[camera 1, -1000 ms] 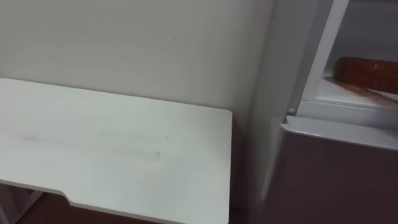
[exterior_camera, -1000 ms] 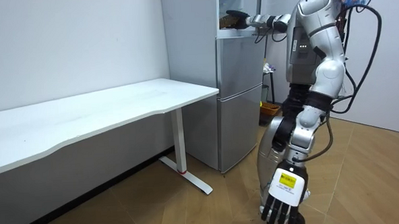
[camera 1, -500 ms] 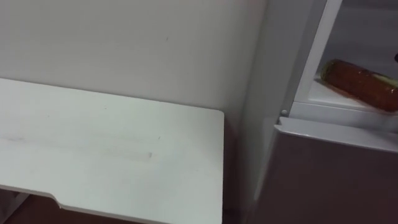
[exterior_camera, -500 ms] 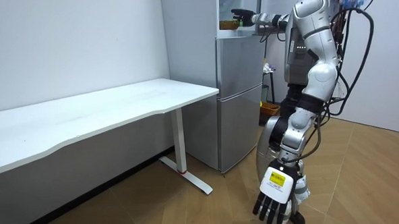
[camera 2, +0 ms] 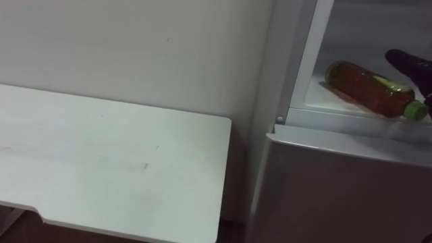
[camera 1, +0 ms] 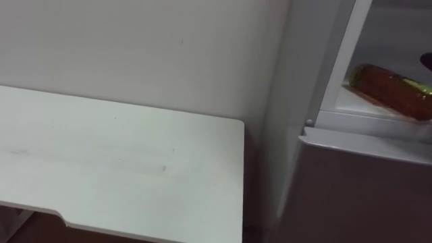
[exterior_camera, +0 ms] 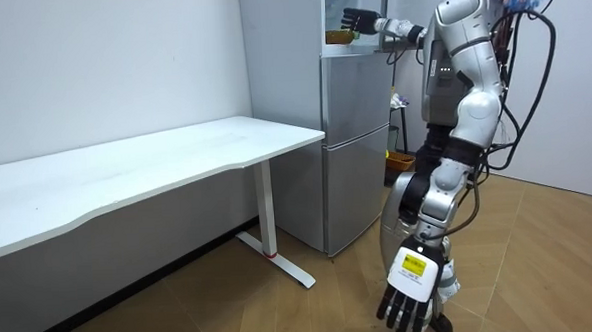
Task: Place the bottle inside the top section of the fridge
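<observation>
Bottle [camera 2: 364,88] comes last, far back, so start close to you. The robot's left hand [exterior_camera: 412,299] hangs low by its leg, fingers straight and loose, holding nothing. Next you see the white table [camera 1: 121,155] against the wall. Just beside it stands the grey fridge [exterior_camera: 355,143], with its lower door [camera 2: 337,192] closed. Above that the upper fridge [camera 2: 364,34] stands open. The bottle lies there on its side on the white shelf [camera 2: 317,98], green cap pointing right. The right hand [camera 2: 410,65] reaches in just above the cap end. Little of it shows at the edge, but its fingers look straight and let go, not wrapped round the bottle.
</observation>
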### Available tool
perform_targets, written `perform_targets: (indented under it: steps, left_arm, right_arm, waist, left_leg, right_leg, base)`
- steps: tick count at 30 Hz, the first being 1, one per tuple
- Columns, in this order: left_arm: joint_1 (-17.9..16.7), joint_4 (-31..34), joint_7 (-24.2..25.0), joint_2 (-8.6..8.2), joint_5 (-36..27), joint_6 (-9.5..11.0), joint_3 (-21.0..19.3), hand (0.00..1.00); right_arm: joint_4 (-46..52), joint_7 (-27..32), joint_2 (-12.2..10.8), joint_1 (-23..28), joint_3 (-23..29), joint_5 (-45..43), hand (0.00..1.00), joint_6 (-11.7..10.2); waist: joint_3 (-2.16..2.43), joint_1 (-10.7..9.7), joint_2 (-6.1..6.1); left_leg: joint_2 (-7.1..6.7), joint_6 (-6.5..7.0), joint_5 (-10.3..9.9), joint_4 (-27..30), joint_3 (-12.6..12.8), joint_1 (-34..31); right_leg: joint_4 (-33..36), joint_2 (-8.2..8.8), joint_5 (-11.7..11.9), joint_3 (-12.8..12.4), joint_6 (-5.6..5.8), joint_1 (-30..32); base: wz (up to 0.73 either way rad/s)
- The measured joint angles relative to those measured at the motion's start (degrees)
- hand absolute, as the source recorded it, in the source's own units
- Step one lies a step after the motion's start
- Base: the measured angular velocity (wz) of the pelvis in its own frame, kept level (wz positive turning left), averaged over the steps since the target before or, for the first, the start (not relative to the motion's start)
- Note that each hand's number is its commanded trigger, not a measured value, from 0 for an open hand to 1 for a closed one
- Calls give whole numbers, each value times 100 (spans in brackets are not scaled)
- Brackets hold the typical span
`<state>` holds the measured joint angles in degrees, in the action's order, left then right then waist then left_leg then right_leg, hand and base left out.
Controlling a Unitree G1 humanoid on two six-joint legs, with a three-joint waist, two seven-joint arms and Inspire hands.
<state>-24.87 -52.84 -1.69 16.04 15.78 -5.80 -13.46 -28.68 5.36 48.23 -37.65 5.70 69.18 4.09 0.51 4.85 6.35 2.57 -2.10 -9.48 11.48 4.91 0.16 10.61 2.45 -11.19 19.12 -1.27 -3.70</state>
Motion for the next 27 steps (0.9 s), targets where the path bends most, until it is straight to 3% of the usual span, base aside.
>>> perform_targets:
  steps: [1,4,11,15,19,22,24,27]
  left_arm:
    - [0,1,-41,-26,2,0,-3,0]
    - [32,0,-60,-156,2,29,-89,0]
    - [37,-75,-91,-194,10,127,-92,0]
    - [103,-118,-183,-347,16,124,-95,0]
    - [170,-107,-223,-453,15,169,28,0]
    - [216,-125,-267,-508,16,271,27,0]
    - [247,-169,-290,-525,17,318,25,0]
    - [245,-274,-309,-543,16,343,23,0]
  right_arm:
    - [332,59,-2,141,57,-8,0,-48]
    - [1048,155,-5,331,169,13,0,-127]
    - [2231,480,-230,618,343,-19,0,-533]
    - [2849,588,-852,991,596,-86,0,-789]
    - [3476,579,-1454,1504,600,-168,0,-855]
    - [3788,539,-1685,1656,598,-202,0,-897]
    - [3806,526,-1729,1764,599,-206,0,-1044]
    - [3833,474,-1968,2006,600,-256,0,-1084]
  waist:
    - [-19,-6,-23]
    - [-21,-22,-84]
    - [-19,-47,-173]
    - [-59,-18,-269]
    - [-40,-27,-319]
    - [-15,-5,-404]
    - [11,16,-457]
    - [11,29,-480]
  left_leg:
    - [-1,0,0,-10,4,37]
    - [-2,1,-2,-10,13,46]
    - [-4,3,-5,-13,32,213]
    - [3,11,-31,-35,84,321]
    - [0,21,-38,-32,118,300]
    - [-5,33,-45,-23,148,248]
    - [-8,42,-50,-32,187,265]
    - [-9,44,-50,-77,280,343]
  right_leg:
    - [-6,2,-5,1,7,-38]
    - [-7,6,-8,-7,13,-59]
    - [-90,-2,-5,-25,26,-251]
    - [-103,32,-12,-75,35,-319]
    - [-84,32,-15,-142,49,-261]
    - [-83,16,9,-167,61,-199]
    - [-75,10,26,-179,73,-213]
    - [-77,16,29,-242,77,-237]
  base:
    - [0]
    - [0]
    - [1]
    - [-5]
    - [-5]
    - [-6]
    - [-9]
    - [-13]
